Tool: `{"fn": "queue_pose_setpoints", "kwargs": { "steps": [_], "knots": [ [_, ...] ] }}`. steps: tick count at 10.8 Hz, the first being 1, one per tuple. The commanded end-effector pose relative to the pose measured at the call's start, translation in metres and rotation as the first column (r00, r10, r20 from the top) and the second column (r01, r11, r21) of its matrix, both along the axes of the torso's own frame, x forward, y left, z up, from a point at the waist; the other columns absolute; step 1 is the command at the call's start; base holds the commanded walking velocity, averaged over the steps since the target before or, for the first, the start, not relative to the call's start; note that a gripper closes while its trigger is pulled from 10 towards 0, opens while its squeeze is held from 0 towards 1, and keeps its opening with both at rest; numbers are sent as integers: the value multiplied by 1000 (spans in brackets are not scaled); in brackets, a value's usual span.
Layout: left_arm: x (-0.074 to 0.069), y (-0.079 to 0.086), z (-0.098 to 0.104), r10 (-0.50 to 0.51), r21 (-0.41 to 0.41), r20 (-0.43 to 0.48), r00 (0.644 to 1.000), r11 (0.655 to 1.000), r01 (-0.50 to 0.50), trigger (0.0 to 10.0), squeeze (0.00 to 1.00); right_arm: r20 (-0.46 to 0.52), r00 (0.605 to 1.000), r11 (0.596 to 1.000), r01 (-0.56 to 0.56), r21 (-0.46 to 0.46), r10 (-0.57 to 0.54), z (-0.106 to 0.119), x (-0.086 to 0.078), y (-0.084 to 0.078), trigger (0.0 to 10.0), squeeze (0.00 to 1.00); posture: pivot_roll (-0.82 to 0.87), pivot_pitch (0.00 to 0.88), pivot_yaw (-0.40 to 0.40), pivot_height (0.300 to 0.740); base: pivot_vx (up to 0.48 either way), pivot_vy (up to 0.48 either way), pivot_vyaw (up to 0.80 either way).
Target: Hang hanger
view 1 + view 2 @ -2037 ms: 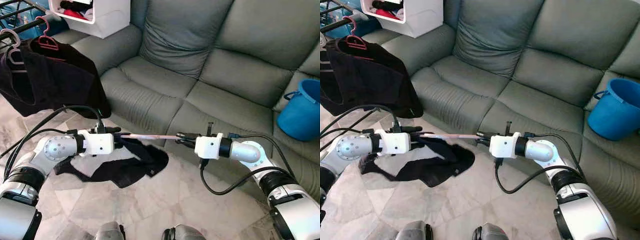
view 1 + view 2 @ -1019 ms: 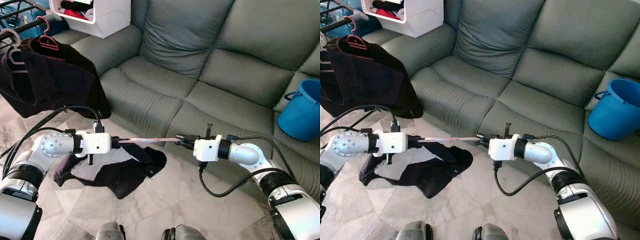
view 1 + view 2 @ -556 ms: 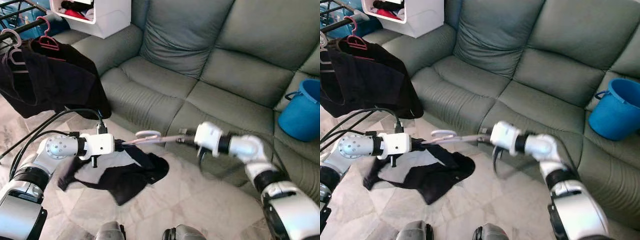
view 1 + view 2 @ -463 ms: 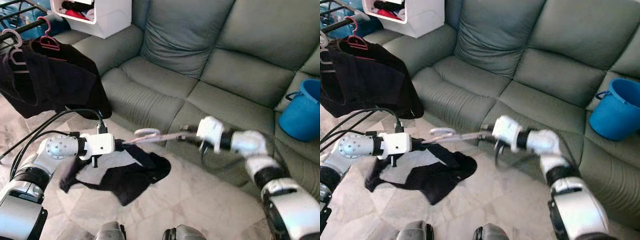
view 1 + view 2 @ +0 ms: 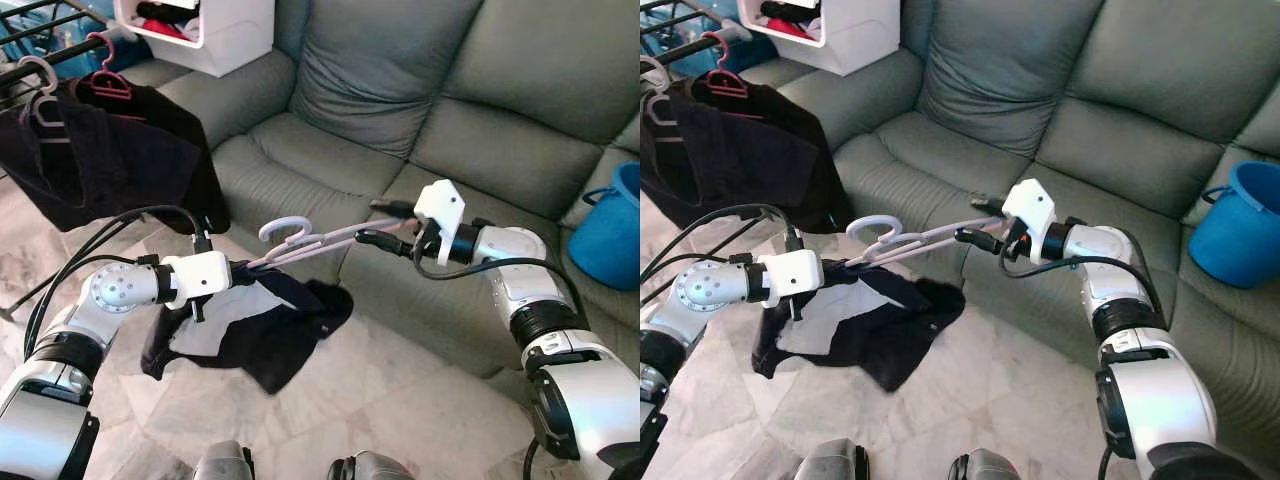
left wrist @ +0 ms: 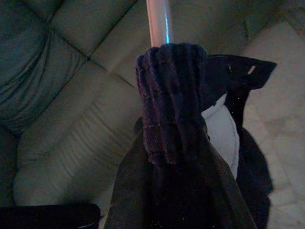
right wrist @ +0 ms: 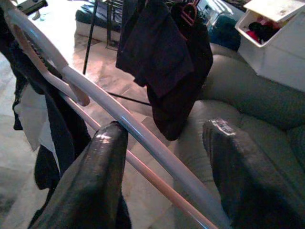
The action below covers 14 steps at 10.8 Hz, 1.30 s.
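A pale pink hanger hangs in the air before the sofa, its hook turned upward. A dark garment with a white lining droops from its left end toward the floor. My left gripper is shut on that end, where the cloth wraps over the bar and hides the fingers. My right gripper is open at the hanger's other end. In the right wrist view the bars run between its spread fingers, against one of them.
A drying rack at the far left carries dark clothes on a red hanger. A grey-green sofa lies straight ahead with a blue bucket on its right seat. A white storage box stands behind the armrest.
My right gripper has rolled, lifted and opened around the hanger's end. The hanger has turned from flat to hook-up. The garment swung a little under the left gripper.
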<state>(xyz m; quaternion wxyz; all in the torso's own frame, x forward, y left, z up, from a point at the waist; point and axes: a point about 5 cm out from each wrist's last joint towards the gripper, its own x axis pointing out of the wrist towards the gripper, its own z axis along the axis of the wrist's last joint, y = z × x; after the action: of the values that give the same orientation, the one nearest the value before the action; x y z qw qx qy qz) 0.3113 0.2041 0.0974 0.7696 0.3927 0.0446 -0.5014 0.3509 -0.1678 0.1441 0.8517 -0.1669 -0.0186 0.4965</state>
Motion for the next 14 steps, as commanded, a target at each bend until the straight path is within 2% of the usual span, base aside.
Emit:
{"fn": "queue_pose_setpoints", "kwargs": {
  "steps": [1, 2, 3, 4, 5, 7, 8, 9, 10, 11, 12, 13, 14],
  "knots": [
    [-12, 17, -18, 40, 65, -96, 995, 997, -34, 0, 0, 87, 992, 992, 83, 95, -91, 34, 9, -23, 10000, 1000, -56, 0, -51, 740, 0, 0, 0],
    [-12, 18, -17, 45, 67, -94, 995, 997, -38, 0, 0, 56, 997, 996, 55, 70, -59, 31, 7, -24, 10000, 1000, -56, 0, -51, 740, 0, 0, 0],
    [-11, 19, -16, 49, 70, -88, 995, 997, -43, 0, 0, -73, 996, 997, -59, -45, 55, 12, -4, -29, 10000, 1000, -56, 0, -51, 740, 0, 0, 0],
    [-10, 19, -15, 51, 70, -84, 995, 996, -46, 0, 0, -179, 975, 981, -157, -117, 135, -3, -15, -32, 10000, 1000, -53, 0, -50, 740, 0, 0, 0],
    [-9, 18, -14, 50, 68, -84, 995, 997, -44, 0, 0, -271, 939, 954, -259, -150, 212, -14, -26, -33, 10000, 1000, -54, 0, -50, 740, 0, 0, 0],
    [-9, 16, -16, 43, 68, -88, 995, 997, -37, 0, 0, -332, 903, 928, -338, -157, 272, -20, -34, -29, 10000, 1000, -54, 0, -49, 740, 0, 0, 0],
    [-7, 16, -14, 60, 57, -76, 995, 997, -56, 0, 0, -230, 954, 968, -220, -117, 189, -14, -24, -26, 10000, 1000, -48, 0, -55, 740, 0, 0, 0],
    [-3, 22, -11, 127, 38, -49, 991, 991, -125, 0, 0, -9, 1000, 999, 2, -52, -3, 2, -9, -24, 10000, 1000, -48, 0, -55, 740, 0, 0, 0],
    [2, 29, -9, 236, -7, -32, 971, 972, -237, 0, 0, 130, 976, 984, 168, 57, -174, 16, -1, -27, 10000, 1000, -50, 0, -50, 740, 0, 0, 0],
    [5, 34, -10, 362, -120, -67, 930, 922, -368, 0, 0, 209, 930, 950, 275, 149, -302, 24, 0, -29, 10000, 1000, -53, 0, -46, 740, 0, 0, 0],
    [8, 36, -13, 469, -208, -118, 875, 850, -483, 0, 0, 201, 888, 904, 373, 210, -413, 21, -1, -30, 10000, 1000, -57, 0, -42, 740, 0, 0, 0],
    [11, 36, -15, 525, -261, -156, 836, 795, -548, 0, 0, 147, 856, 856, 452, 250, -495, 11, -1, -29, 10000, 1000, -57, 0, -41, 740, 0, 0, 0],
    [21, 27, -4, 578, -436, -203, 791, 670, -601, 0, 0, 6, 750, 725, 637, 261, -661, -16, -1, -28, 10000, 0, -52, 0, -39, 740, 0, 0, 0]
  ]
}}
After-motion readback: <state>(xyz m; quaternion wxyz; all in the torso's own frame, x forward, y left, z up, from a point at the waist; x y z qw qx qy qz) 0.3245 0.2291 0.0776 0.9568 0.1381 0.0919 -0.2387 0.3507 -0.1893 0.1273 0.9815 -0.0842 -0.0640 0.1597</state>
